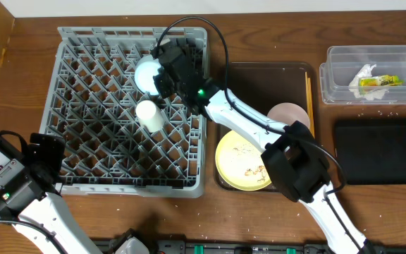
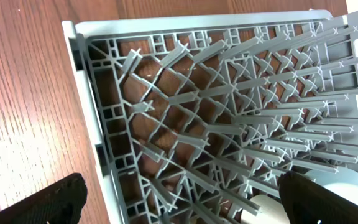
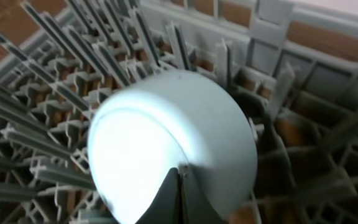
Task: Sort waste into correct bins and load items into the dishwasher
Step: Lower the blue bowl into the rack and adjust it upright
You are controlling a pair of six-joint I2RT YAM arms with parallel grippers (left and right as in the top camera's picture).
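My right gripper (image 1: 162,70) is shut on the rim of the light-blue bowl (image 1: 147,73), holding it on edge among the pegs of the grey dish rack (image 1: 76,42). In the right wrist view the bowl (image 3: 216,124) fills the middle, with my fingers (image 3: 180,177) pinched on its rim. A small white cup (image 1: 149,113) lies in the rack below it. My left gripper (image 2: 179,205) is open over the rack's near-left corner (image 2: 98,143). The yellow plate (image 1: 242,161) with rice crumbs and a pink-white bowl (image 1: 287,113) sit on the brown tray (image 1: 259,70). Chopsticks (image 1: 308,95) lie along the tray's right side.
A clear tub (image 1: 344,70) at the far right holds a white napkin (image 1: 364,73) and a yellow-green wrapper (image 1: 382,81). A black tub (image 1: 379,152) sits below it. The table near the tubs is clear of crumbs.
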